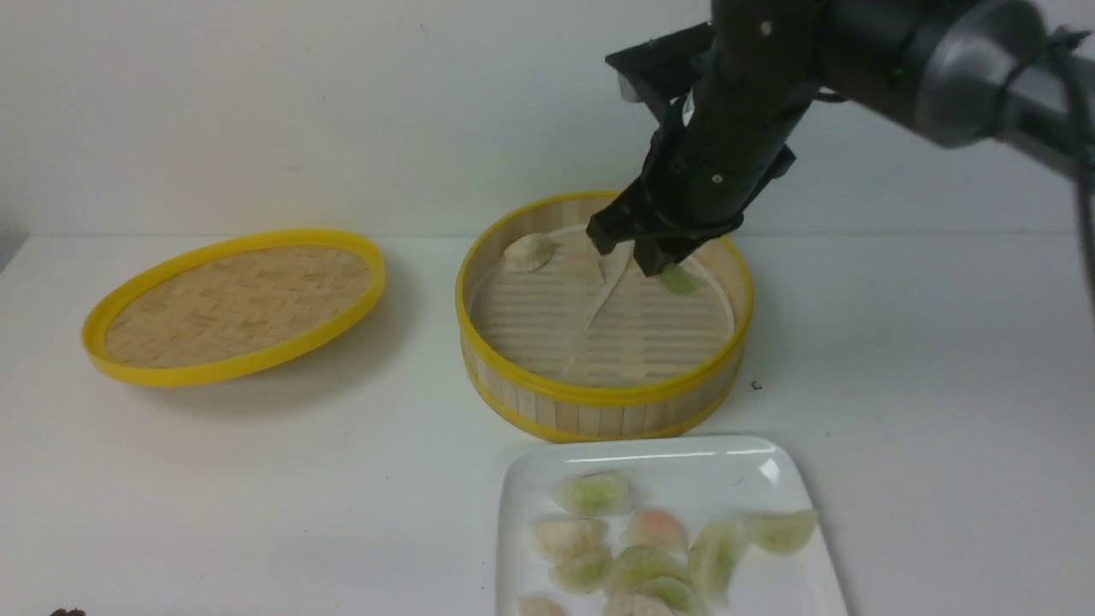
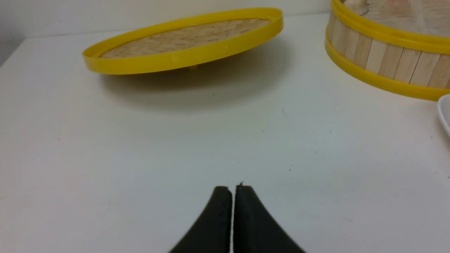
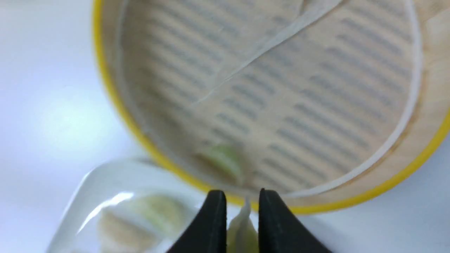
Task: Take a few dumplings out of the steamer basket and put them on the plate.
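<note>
Right gripper (image 1: 626, 255) jaws clamp a pale green dumpling (image 3: 242, 228) at the far side of the steamer basket (image 1: 599, 398). The plate (image 1: 684, 466) lies past its near rim. Left gripper (image 2: 232, 189) jaws are together.

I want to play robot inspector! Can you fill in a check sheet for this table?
Surface: white table, smooth and flat.
Job's things: steamer basket holds a few dumplings; plate carries many more.
Clutter: woven lid left of the basket; dark speck.
Grippers: right gripper shut on a pale green dumpling; left gripper shut, empty.
Cables: black cable at the far right.
Surroundings: plain white wall.
</note>
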